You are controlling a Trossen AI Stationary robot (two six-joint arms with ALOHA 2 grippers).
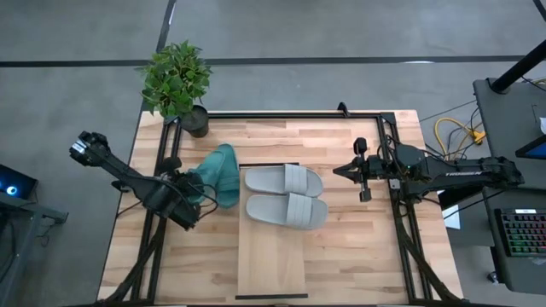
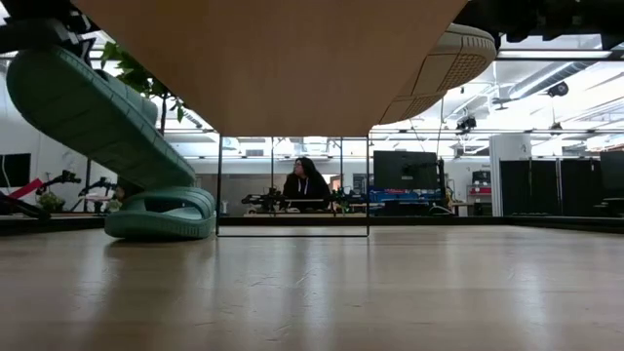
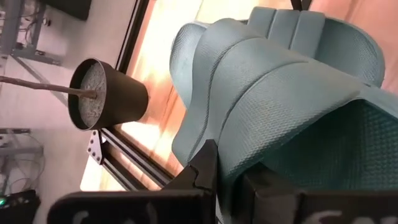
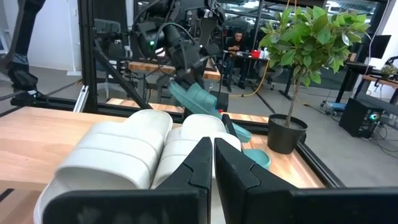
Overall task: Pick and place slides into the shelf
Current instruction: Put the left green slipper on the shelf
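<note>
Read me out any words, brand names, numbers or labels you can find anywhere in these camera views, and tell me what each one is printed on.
Pale lettering along the right arm: too small to read.
Keyboard beside the table: key legends too small to read.
Grey slides, teal slide, shelf, plant pot: no print shows.
Screens in the room behind the table: nothing readable.
So no text can be quoted.

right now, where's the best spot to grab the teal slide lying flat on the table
Probably its outer side edge, coming from above on the table's left. The flat teal slide lies sole down beside the shelf, while the left gripper holds the other teal slide tilted over it, so lift that clear first.
</note>
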